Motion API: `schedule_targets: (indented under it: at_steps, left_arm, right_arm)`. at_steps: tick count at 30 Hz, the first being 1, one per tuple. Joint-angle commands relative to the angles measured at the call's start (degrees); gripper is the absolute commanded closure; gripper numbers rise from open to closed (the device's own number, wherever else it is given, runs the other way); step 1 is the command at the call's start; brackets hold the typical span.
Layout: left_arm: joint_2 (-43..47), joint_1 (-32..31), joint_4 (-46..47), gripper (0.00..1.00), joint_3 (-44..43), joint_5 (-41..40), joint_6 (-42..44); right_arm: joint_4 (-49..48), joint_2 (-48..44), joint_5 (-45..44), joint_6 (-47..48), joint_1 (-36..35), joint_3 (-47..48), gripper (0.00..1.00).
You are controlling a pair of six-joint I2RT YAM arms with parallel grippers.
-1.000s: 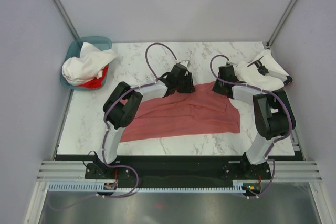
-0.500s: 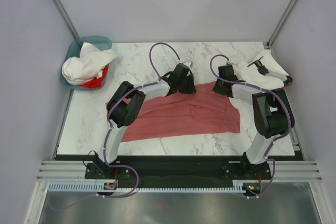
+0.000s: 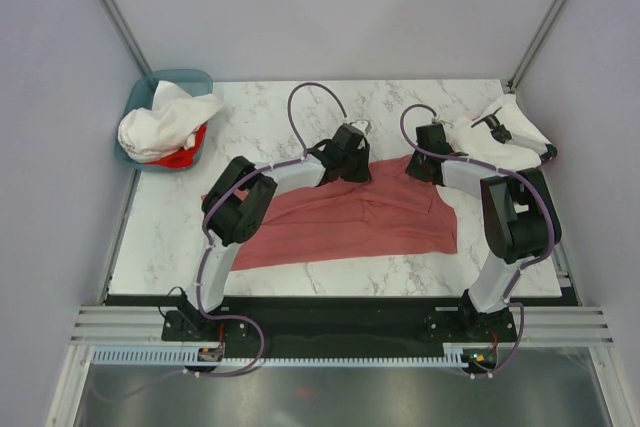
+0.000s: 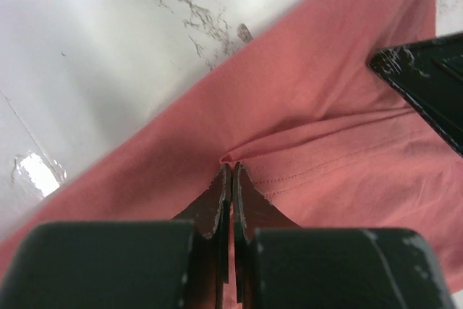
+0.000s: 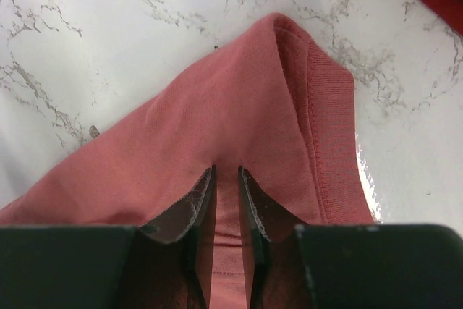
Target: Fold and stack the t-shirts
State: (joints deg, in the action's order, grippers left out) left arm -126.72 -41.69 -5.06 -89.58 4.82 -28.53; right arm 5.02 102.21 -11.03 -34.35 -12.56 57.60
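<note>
Two sets of jaws pinch the far edge of a salmon shirt (image 3: 350, 219) spread on the marble counter (image 3: 260, 112). The shirt lies mid-counter with its long axis running left to right and its left end slanting toward the near edge. Which way its neck faces cannot be told. The left jaws, pressed fully together, nip a small pucker of cloth near the middle of the far edge. The right jaws, narrowly parted, clamp a raised fold at the far right corner, beside a ribbed band (image 5: 329, 135). A white shirt (image 3: 495, 147) with a black mark (image 3: 493, 125) sits bunched at the counter's far right, just beyond the right jaws. White shirts (image 3: 165, 119) and a red shirt (image 3: 185, 156) are heaped in a teal basket (image 3: 190, 75) at the far left corner.
</note>
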Motion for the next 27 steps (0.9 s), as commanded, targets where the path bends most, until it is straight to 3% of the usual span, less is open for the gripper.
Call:
schedule_targets:
  at_steps: [1, 12, 27]
  left_arm:
    - [5.94, -1.55, 3.47, 0.98, 4.48, 0.01, 2.87]
    - [18.51, -2.95, 16.04, 0.98, 19.08, 1.51, 3.31]
    - [27.04, -6.12, 20.35, 0.98, 34.37, 7.84, -0.03]
  right_arm:
    - [0.08, 0.71, -0.93, -0.72, 0.34, 2.07, 0.74]
    - [0.87, 1.23, -0.31, -1.25, 1.04, 2.16, 0.74]
    - [1.22, 0.97, 0.65, -1.51, 1.66, 1.9, 0.73]
